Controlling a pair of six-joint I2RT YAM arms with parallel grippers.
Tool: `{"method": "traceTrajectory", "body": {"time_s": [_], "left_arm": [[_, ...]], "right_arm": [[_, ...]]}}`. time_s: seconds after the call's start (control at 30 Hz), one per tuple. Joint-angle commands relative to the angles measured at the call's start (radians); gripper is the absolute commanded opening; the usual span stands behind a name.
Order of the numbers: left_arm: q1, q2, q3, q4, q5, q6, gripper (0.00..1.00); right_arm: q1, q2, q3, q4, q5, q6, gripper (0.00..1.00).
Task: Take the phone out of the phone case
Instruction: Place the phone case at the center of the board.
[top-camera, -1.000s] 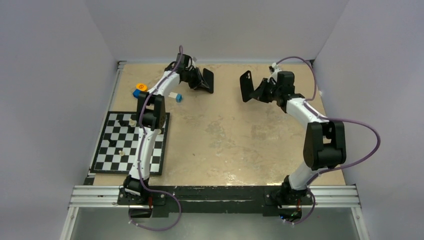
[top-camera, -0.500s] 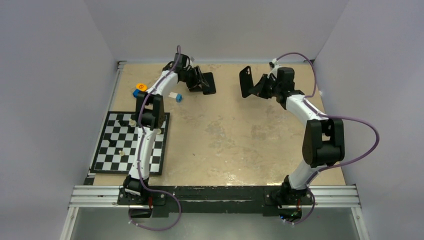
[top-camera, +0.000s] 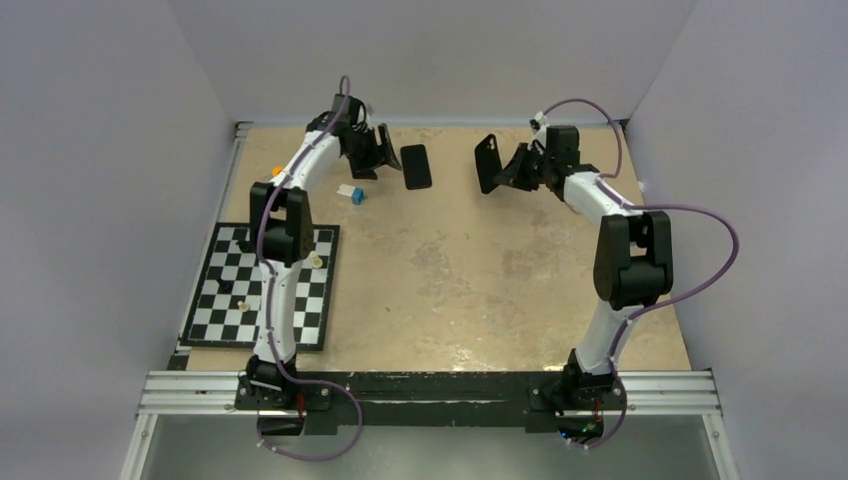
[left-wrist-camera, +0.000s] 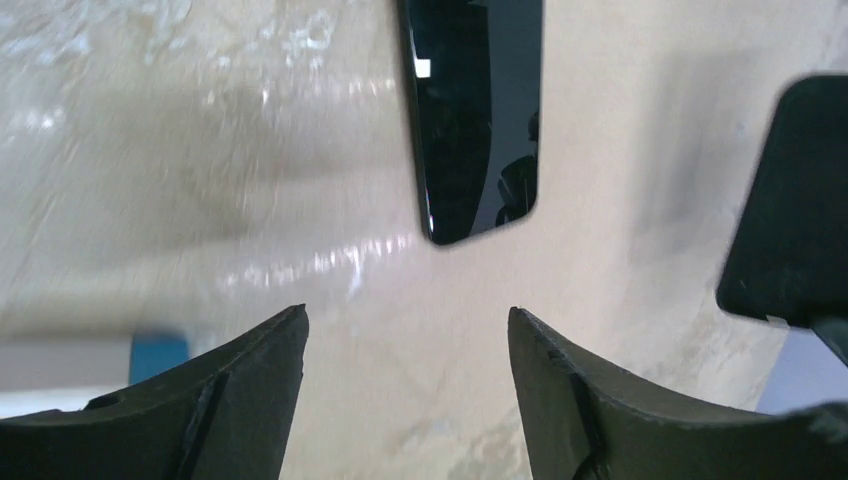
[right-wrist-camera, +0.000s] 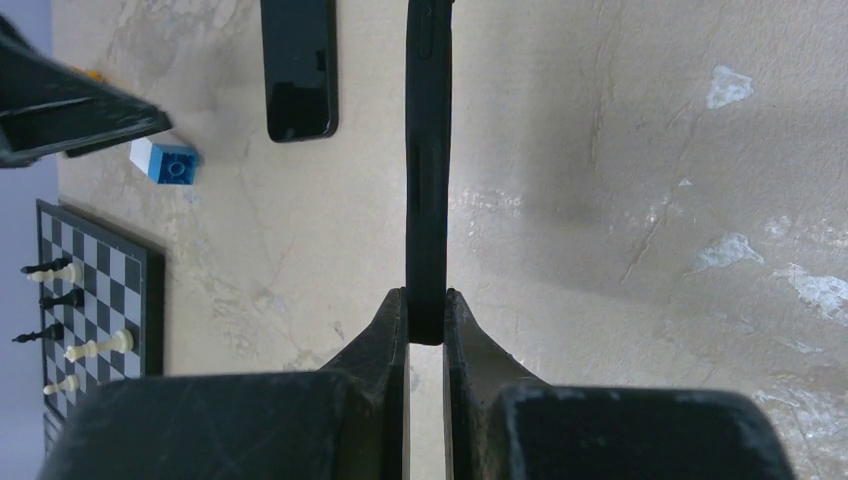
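Tan tabletop, phone lying flat, case in right fingers

In the left wrist view, the phone runs off the top, the phone case off the right.

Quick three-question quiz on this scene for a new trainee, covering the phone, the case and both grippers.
1. True or false: the phone lies flat on the table, with no gripper touching it.
2. What is the right gripper shut on? A) the phone case B) the phone C) nothing
3. Fill in: the left gripper is ____, with nothing between its fingers.

Key: 1 true; 2 A; 3 open.
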Motion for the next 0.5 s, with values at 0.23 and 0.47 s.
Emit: {"method": "traceTrajectory", "body": {"time_s": [0.23,0.47], "left_arm": [[-0.073,-0.678,-0.544,0.129,0.072,0.091,0.85],[-0.109,-0.963,-0.74,0.191,0.097,0.143,0.86]], "right_arm": [[-0.009,0.047,0.074,-0.017,-0.062,-0.035,0.0],[-0.009,0.063,0.017,0.015,-0.086,-0.032,0.0]]}}
